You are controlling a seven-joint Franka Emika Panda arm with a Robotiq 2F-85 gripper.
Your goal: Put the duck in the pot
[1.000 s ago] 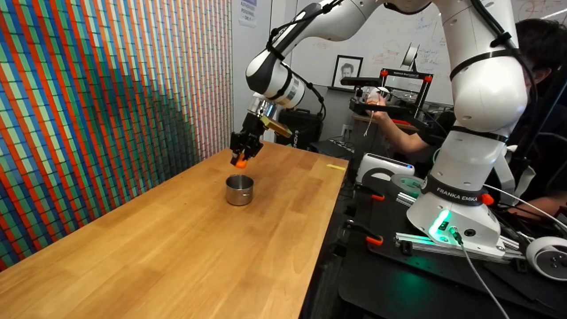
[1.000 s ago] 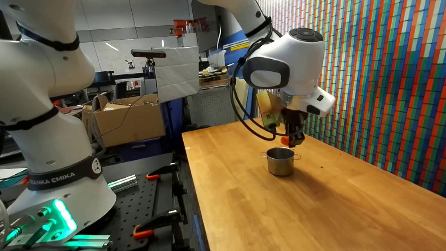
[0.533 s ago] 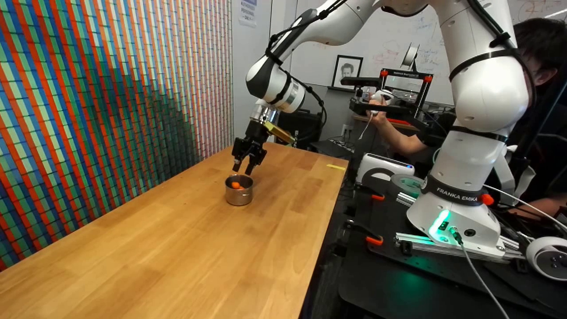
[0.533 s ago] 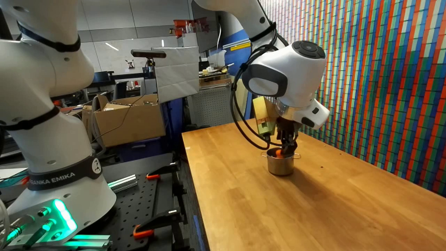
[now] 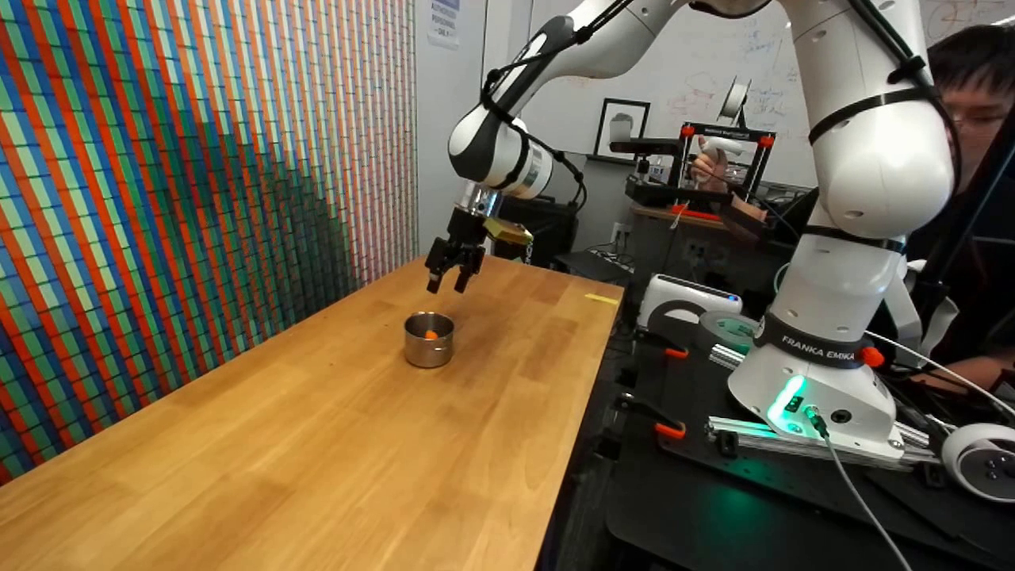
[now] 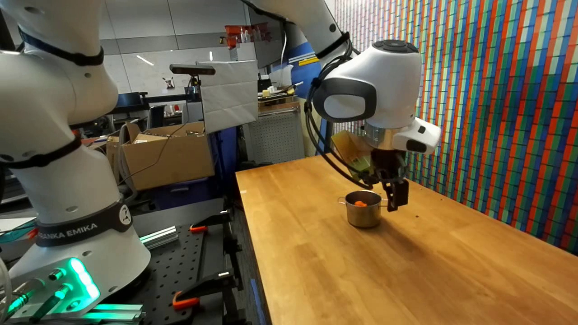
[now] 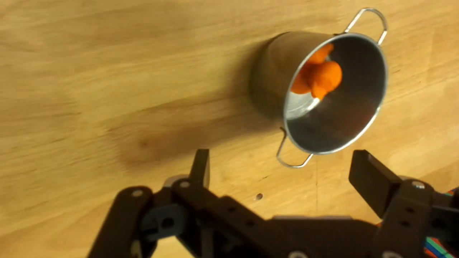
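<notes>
Desk point(image 6: 307, 271): honey-brown wood with a few dark specks.
Pot point(image 6: 364, 217): short, round, grey metal, upright on the desk, with a shiny rim and a thin wire loop on either side.
Duck point(image 7: 328, 76): bright orange, smooth, with a round head, a short pointed beak and a raised tip behind, partly hidden by the pot's wall in the wrist view.
Duck's place: inside the pot, to one side, bare metal floor showing beside it.
Duck's change: a second ago it hung above the pot; half a second ago it was already inside.
Hand point(image 5: 447, 285): fingers point(image 7: 201, 166) spread wide, above the desk and apart from the pot.
Hand's change: gripping the duck a second ago, it has let go and backed off from the pot's mouth.
Wall point(image 6: 496, 135): narrow bands of red, blue, green and white, far right in an exterior view.
</notes>
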